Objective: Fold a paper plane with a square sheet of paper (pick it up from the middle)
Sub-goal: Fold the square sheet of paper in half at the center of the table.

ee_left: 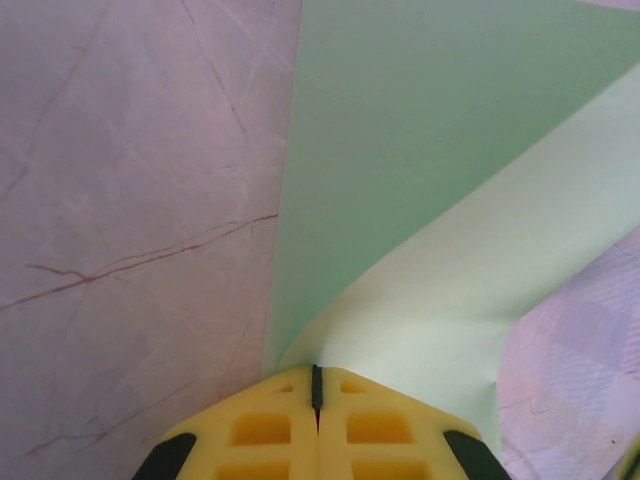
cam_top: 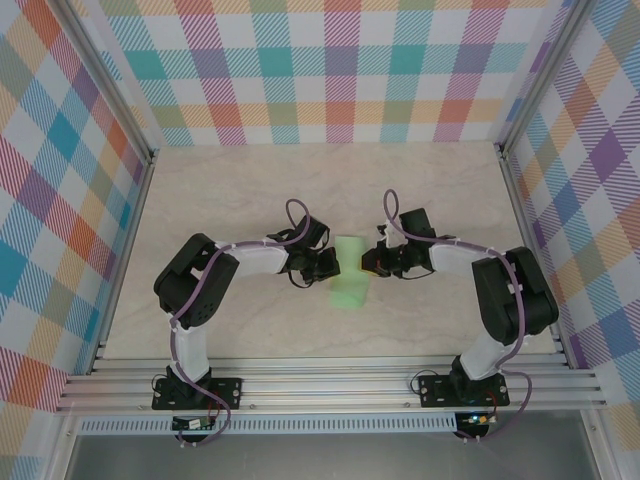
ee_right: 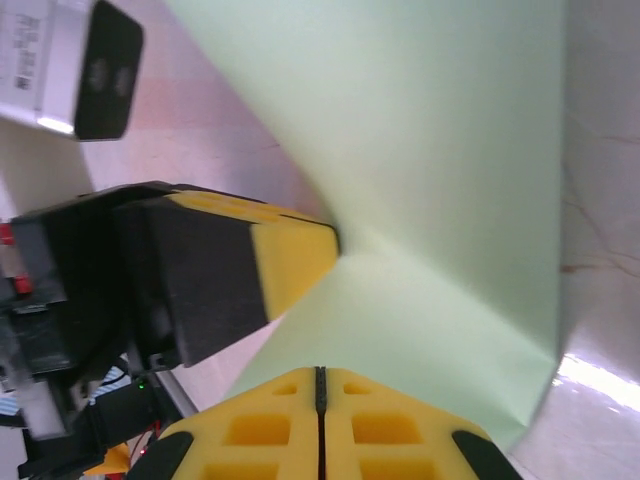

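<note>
Thin pale-green square sheet of paper (cam_top: 349,272) curled up between arms, mid pale marbled table (cam_top: 250,190); left gripper (ee_left: 316,385) pressed together, pinching one edge; right gripper (ee_right: 320,385) likewise, opposite edge; judged: first centre fold; next: align edges, crease flat.

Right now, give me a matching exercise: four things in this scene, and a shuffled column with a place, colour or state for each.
1 left gripper
2 right gripper
3 square sheet of paper
4 table

A beige, veined
B pale green, curled up
C shut on the sheet's left side
D shut on the sheet's right side

Pairs: 1-C, 2-D, 3-B, 4-A
</note>
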Controlling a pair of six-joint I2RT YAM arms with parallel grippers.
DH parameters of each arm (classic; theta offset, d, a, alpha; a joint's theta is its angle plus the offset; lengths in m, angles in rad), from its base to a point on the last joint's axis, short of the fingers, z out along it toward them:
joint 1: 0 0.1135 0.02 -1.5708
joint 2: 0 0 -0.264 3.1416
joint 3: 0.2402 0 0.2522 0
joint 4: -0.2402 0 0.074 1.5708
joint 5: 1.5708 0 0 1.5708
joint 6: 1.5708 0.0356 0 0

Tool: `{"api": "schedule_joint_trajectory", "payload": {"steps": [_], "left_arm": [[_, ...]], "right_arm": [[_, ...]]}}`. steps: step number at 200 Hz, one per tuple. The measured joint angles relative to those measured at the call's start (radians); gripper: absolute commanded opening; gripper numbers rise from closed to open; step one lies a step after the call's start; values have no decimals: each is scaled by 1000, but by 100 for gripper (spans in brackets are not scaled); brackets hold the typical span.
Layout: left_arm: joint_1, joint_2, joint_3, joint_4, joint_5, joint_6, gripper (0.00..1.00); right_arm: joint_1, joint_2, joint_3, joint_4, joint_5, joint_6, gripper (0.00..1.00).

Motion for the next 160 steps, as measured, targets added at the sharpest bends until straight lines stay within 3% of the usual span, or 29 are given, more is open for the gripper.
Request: {"api": "schedule_joint_trajectory", "payload": {"steps": [81,160], "left_arm": [[0,0,0,0,0,0,0],[-1,0,0,0,0,4,0]], "right_arm": [[0,88,-102,64,-11,18,7],[-2,24,-113,65,-17,15,9]]}}
